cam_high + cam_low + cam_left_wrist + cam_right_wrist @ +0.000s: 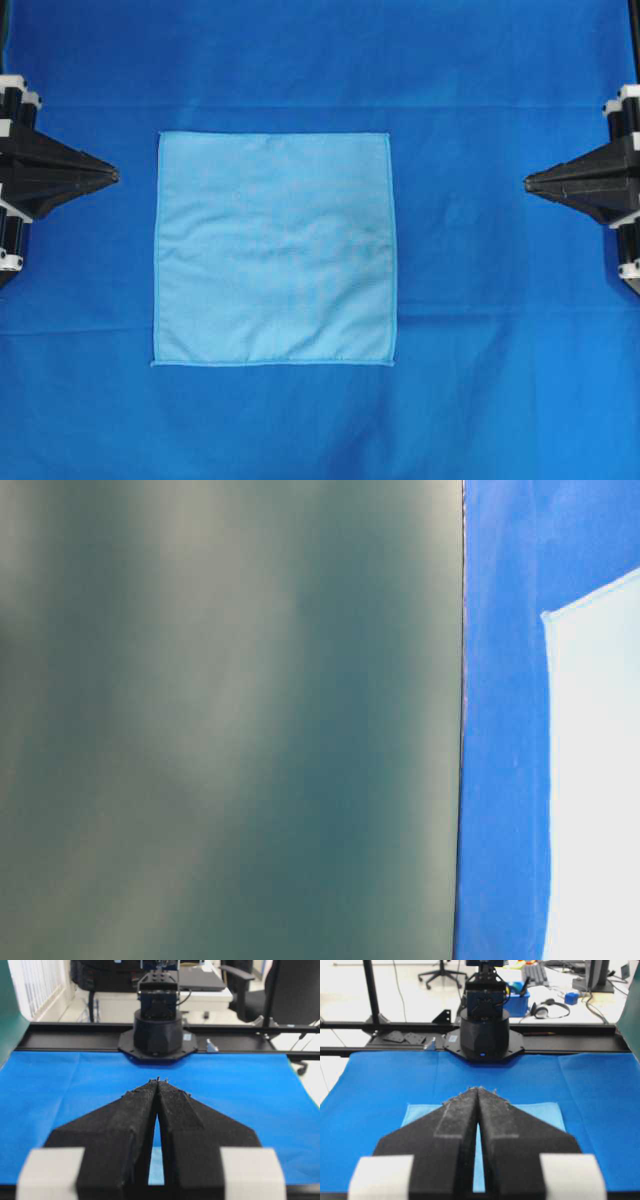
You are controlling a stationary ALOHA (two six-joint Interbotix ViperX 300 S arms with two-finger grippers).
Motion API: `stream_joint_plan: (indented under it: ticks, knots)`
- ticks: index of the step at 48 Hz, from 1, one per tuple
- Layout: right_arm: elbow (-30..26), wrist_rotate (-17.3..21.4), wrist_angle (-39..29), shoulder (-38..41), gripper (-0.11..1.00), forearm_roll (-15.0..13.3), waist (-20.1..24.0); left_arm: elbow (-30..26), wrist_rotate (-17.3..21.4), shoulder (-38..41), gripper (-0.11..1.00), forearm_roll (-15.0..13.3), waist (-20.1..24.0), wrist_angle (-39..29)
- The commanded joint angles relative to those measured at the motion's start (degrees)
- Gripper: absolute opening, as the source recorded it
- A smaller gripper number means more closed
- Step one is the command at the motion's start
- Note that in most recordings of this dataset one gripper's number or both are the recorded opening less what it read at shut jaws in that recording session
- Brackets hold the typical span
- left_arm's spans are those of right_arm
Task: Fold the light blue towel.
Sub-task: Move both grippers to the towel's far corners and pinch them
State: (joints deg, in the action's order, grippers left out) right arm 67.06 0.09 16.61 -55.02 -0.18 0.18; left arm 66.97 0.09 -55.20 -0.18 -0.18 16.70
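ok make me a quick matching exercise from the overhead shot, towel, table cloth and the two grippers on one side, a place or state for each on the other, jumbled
Things:
1. light blue towel
2. table cloth
3. left gripper
4. right gripper

Descriptions:
A. shut, at the right edge, tip pointing left
B. deep blue, covers the whole surface
C. flat and unfolded in the middle
D. shut, at the left edge, tip pointing right

Pairs: 1-C, 2-B, 3-D, 4-A

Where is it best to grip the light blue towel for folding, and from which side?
Probably a corner: the light blue towel lies flat and square, so only hems and corners offer an edge. The left gripper, shut, sits nearest its left edge and could pinch the lower left corner from above.
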Motion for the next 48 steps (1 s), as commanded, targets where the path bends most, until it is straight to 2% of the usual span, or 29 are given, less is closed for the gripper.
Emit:
stream_joint_plan:
  ticks: [1, 10, 16, 23, 33, 36, 37, 45, 48]
  knots:
    - [-1.2, -0.3, 0.4, 0.8, 0.0, 0.0, -0.9, -0.7, -0.5, 0.6, 0.0, -1.6, 0.3, -1.0]
    - [-3.8, 0.5, -1.5, 7.9, 0.0, 0.4, -5.8, -0.6, -0.7, 1.5, 0.0, -1.6, 1.8, -6.2]
    - [-6.2, 0.6, -3.1, 14.9, 0.0, 0.4, -10.0, -0.5, -0.8, 2.3, 0.0, -1.6, 2.9, -7.4]
    - [-9.1, 0.7, -3.9, 23.1, 0.0, 0.4, -14.2, -0.1, -1.7, 5.3, 0.0, -1.6, 7.1, -9.5]
    - [-14.3, 0.7, -8.6, 34.3, 0.01, 0.4, -17.1, 1.1, -3.5, 14.1, 0.02, -1.6, 12.8, -10.6]
    - [-16.2, 0.7, -10.2, 38.2, 0.03, 0.4, -17.5, 1.4, -3.5, 16.5, 0.12, -1.6, 13.8, -9.6]
    - [-16.6, 0.7, -10.5, 39.4, 0.06, 0.4, -17.7, 1.6, -3.5, 17.2, 0.17, -1.6, 14.2, -9.1]
    - [-20.0, 0.7, -10.5, 48.4, 0.55, 0.4, -18.2, 3.4, -3.4, 23.6, 0.67, -1.6, 17.6, -3.8]
    - [-21.3, 0.7, -10.5, 51.5, 0.64, 0.4, -18.5, 4.4, -3.5, 26.3, 0.81, -1.6, 19.0, -1.0]
